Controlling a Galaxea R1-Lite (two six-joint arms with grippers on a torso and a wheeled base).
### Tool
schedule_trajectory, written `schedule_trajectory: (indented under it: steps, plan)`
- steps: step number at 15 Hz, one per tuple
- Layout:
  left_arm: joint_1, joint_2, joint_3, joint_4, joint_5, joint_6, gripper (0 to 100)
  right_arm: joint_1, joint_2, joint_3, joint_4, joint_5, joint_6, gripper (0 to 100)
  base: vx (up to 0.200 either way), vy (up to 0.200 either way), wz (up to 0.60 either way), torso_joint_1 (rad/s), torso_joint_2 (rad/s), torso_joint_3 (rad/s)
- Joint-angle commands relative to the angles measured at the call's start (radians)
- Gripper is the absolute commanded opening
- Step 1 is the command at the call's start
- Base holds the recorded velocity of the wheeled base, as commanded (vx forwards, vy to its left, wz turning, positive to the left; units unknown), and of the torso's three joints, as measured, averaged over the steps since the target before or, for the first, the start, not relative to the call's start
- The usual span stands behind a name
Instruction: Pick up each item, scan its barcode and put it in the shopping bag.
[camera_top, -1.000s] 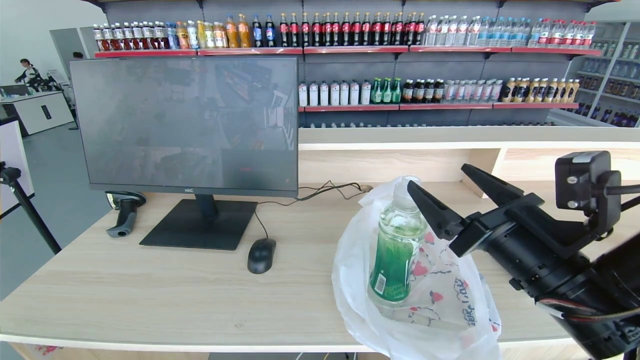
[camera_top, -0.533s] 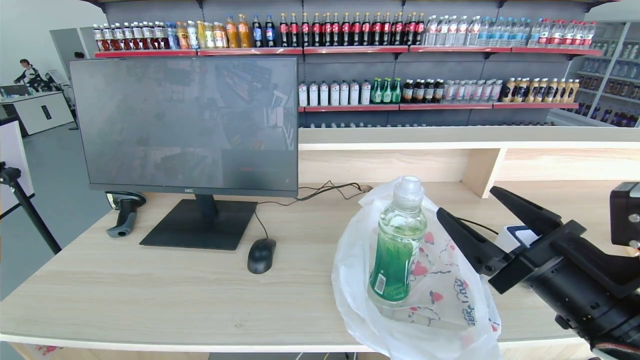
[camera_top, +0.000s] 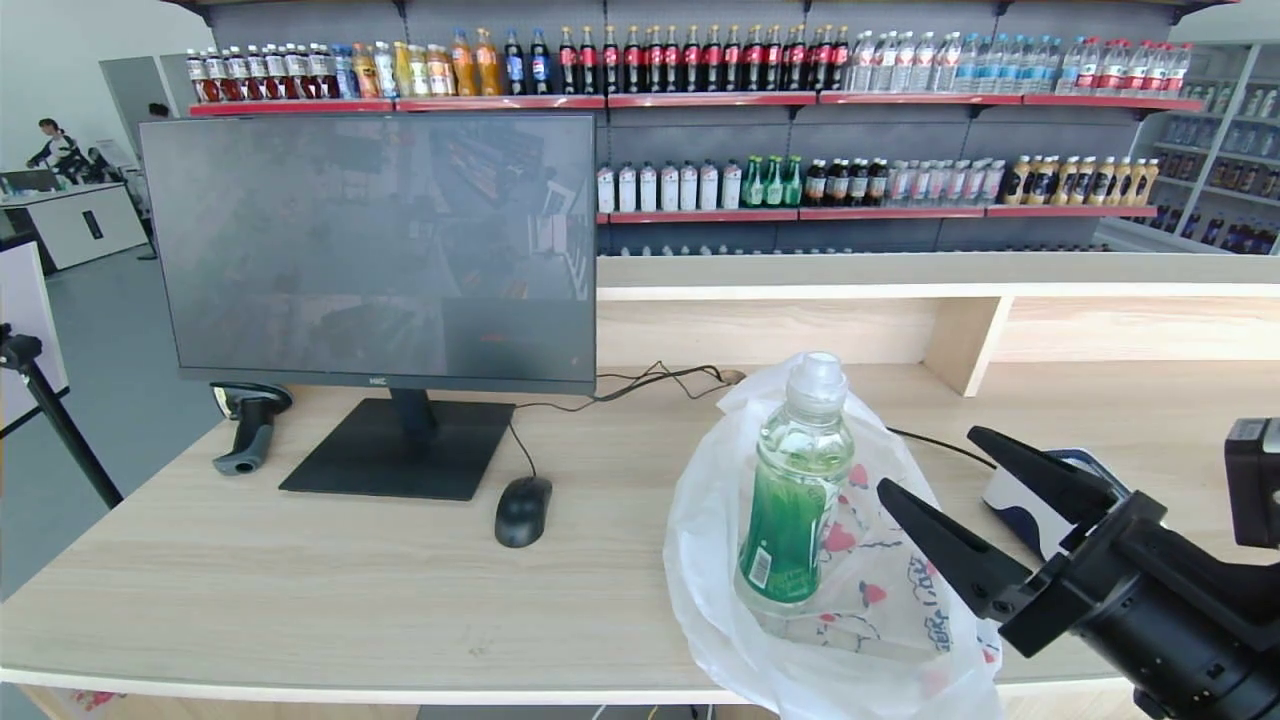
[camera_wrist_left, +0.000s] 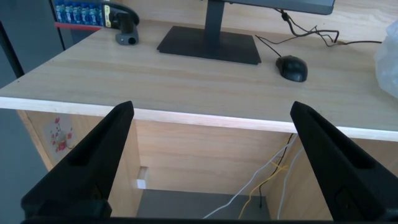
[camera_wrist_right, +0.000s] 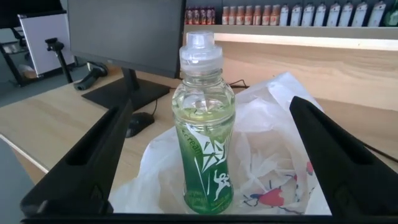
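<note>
A clear bottle with a green label (camera_top: 795, 490) stands upright inside the white plastic shopping bag (camera_top: 900, 620) at the front right of the counter. My right gripper (camera_top: 925, 460) hovers just right of the bottle, open and holding nothing. From the right wrist view the bottle (camera_wrist_right: 203, 124) stands ahead between the spread fingers, apart from them, with the bag (camera_wrist_right: 273, 155) crumpled around its base. My left gripper (camera_wrist_left: 211, 107) is open and empty, out in front of the counter's front edge (camera_wrist_left: 186, 115) and slightly above its top.
A black handheld scanner (camera_top: 248, 425) sits at the counter's far left beside the monitor (camera_top: 370, 245). A mouse (camera_top: 522, 510) lies mid-counter. A white and blue device (camera_top: 1035, 490) with a cable rests behind my right gripper. Bare counter stretches along the front left.
My right gripper has dropped and drawn back to the right, away from the bottle's top, uncovering the white and blue device. The bottle and bag have stayed put.
</note>
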Motion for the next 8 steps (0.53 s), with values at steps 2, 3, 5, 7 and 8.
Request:
schedule_trajectory:
  steps: [2, 3, 5, 7, 8]
  plan:
    - [0.001, 0.000, 0.000, 0.000, 0.000, -0.001, 100, 0.000, 0.041, -0.033, -0.001, 0.001, 0.002, 100, -0.100, 0.000, 0.00, -0.001, 0.00, -0.001]
    - [0.001, 0.000, 0.000, 0.000, 0.002, -0.003, 100, 0.000, 0.044, -0.033, -0.001, 0.001, 0.002, 100, -0.200, 0.000, 0.00, 0.002, 0.00, 0.002]
    - [0.001, 0.000, 0.000, 0.000, 0.002, -0.006, 100, 0.000, 0.055, -0.034, -0.001, 0.005, 0.004, 100, -0.200, 0.000, 0.00, 0.014, 0.01, -0.007]
    - [0.001, 0.000, 0.000, 0.000, 0.000, -0.003, 100, 0.000, 0.055, -0.040, -0.001, 0.010, 0.007, 100, -0.200, 0.000, 0.00, -0.017, 0.00, 0.005]
    - [0.001, 0.000, 0.000, 0.000, 0.000, -0.003, 100, 0.000, 0.055, -0.042, -0.001, 0.010, 0.007, 100, 0.000, 0.000, 0.00, 0.000, 0.00, 0.000]
